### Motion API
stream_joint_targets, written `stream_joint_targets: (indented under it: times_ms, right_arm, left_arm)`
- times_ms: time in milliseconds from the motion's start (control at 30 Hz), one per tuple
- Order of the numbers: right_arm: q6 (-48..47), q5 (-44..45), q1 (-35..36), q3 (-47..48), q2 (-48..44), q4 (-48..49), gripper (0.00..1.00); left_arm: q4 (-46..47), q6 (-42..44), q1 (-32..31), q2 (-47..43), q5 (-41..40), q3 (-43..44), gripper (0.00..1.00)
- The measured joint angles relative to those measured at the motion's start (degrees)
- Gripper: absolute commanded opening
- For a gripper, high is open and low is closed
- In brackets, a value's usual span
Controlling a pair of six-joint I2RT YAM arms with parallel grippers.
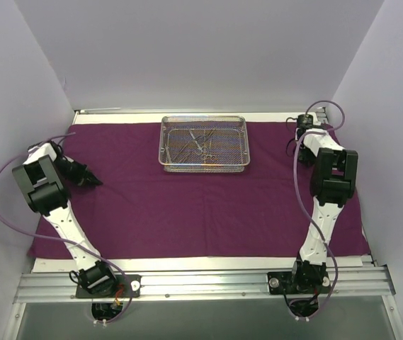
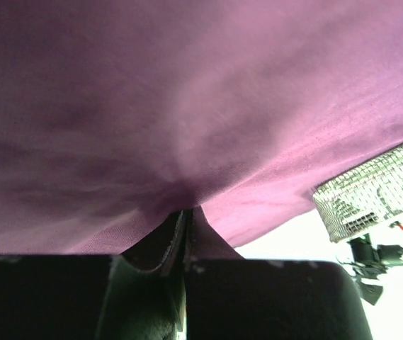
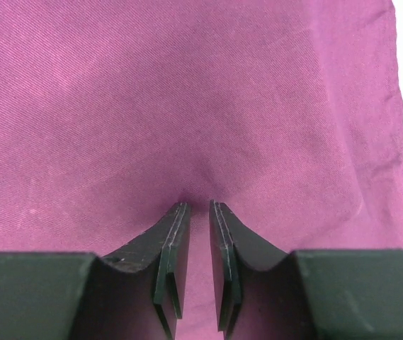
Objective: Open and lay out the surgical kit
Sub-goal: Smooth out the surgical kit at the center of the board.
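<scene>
The dark magenta cloth wrap point(image 1: 208, 205) lies spread flat over the table. The silver wire-mesh tray point(image 1: 167, 145) stands on it at the back centre, with slim metal instruments point(image 1: 202, 146) inside. My left gripper point(image 1: 91, 180) is low on the cloth's left side. In the left wrist view its jaws point(image 2: 185, 216) are shut, pinching a small pucker of cloth point(image 2: 187, 106), and the tray point(image 2: 375, 188) shows at the right. My right gripper point(image 1: 294, 151) is at the cloth's back right. In the right wrist view point(image 3: 197, 205) its jaws stand a narrow gap apart, tips pressed into the cloth point(image 3: 187, 92).
White walls close in the left, right and back. The cloth's right edge point(image 3: 399, 106) lies just beside my right gripper, with bare white table beyond it. A metal rail point(image 1: 201, 283) with both arm bases runs along the near edge.
</scene>
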Motion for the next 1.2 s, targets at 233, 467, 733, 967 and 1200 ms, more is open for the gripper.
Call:
stream_joint_targets:
  times_ms: [233, 467, 733, 967, 1200]
  right_arm:
    - [-0.2, -1.1, -1.2, -2.2, -1.5, 2.1, 0.22]
    - [0.1, -2.6, -0.9, 2.1, 0.0, -2.2, 0.26]
    - [3.2, -6.7, 3.7, 8.6, 0.5, -5.1, 0.34]
    - [6.3, -14.2, 7.8, 13.6, 1.8, -2.2, 0.21]
    - [9.6, -19.5, 7.0, 16.7, 9.8, 6.2, 0.08]
  left_arm:
    - [-0.6, -0.4, 2.4, -0.5, 2.9, -3.0, 0.02]
    - [-1.9, 0.5, 2.0, -1.0, -0.4, -1.4, 0.12]
    - [-4.1, 2.7, -2.2, 1.0, -8.8, 15.2, 0.20]
    - [-2.2, 2.4, -6.8, 6.0, -8.5, 21.6, 0.10]
    - [0.4, 0.7, -7.1, 13.6, -5.0, 29.8, 0.02]
